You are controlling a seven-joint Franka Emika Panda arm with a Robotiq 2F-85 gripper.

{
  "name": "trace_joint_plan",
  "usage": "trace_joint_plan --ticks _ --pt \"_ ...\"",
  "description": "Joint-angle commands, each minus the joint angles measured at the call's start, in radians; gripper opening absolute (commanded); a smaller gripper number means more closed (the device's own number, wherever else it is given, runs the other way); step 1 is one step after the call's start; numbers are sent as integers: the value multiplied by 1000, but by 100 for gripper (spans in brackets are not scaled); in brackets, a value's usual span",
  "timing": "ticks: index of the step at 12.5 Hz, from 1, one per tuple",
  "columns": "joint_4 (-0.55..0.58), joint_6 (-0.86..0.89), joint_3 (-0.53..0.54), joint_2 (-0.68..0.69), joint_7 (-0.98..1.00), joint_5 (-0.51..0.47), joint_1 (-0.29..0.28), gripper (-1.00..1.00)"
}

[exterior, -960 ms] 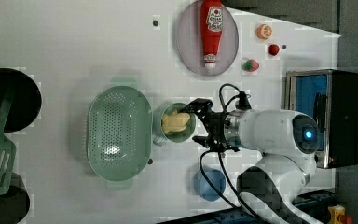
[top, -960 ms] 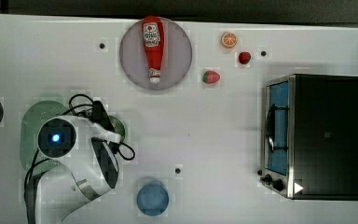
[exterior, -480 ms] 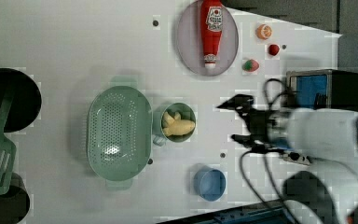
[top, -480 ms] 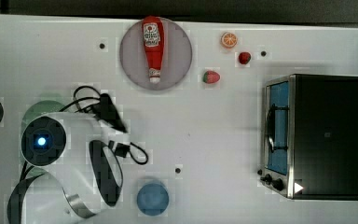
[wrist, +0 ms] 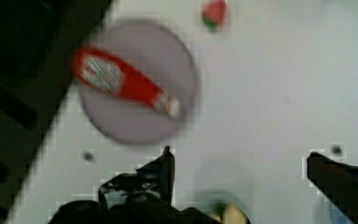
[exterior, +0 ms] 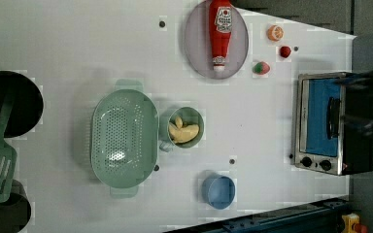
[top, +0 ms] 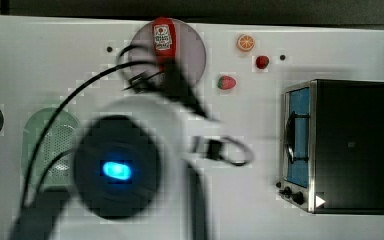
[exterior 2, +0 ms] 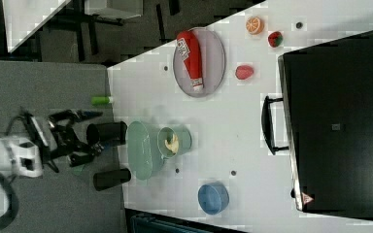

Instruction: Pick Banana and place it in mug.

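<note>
The banana already lies inside the mug, so by my reading the placing is done and all that is left is for me to get the arm clear. In the top view the arm's blurred white body with its blue light covers the middle of the table and hides the mug; beside it I see the edge of the green colander, the ketchup bottle on its plate, and the toaster oven at the top view's right. A second ago in this view the arm sat smaller and lower left, over the mug; now it looms much larger. In the left view the mug stands just beside the colander, pale yellow pieces resting in it, the blue bowl nearby, and only a dark blur of the arm at the left view's right edge, where earlier the end effector hung right at the mug. In the right view the end effector is off the table at the right view's left, well apart from the mug, a yellow bit visible inside. In the wrist view the end effector has its fingers spread wide with nothing between them, above the ketchup plate and a strawberry.
</note>
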State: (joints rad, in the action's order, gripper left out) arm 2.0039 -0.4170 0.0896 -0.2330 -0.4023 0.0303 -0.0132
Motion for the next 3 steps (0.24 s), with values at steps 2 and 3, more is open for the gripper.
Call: trace_joint_plan --ticks 2,3 --pt "-64 178 -110 33 302 15 38 100" --pt "-82 230 -123 32 340 15 38 100"
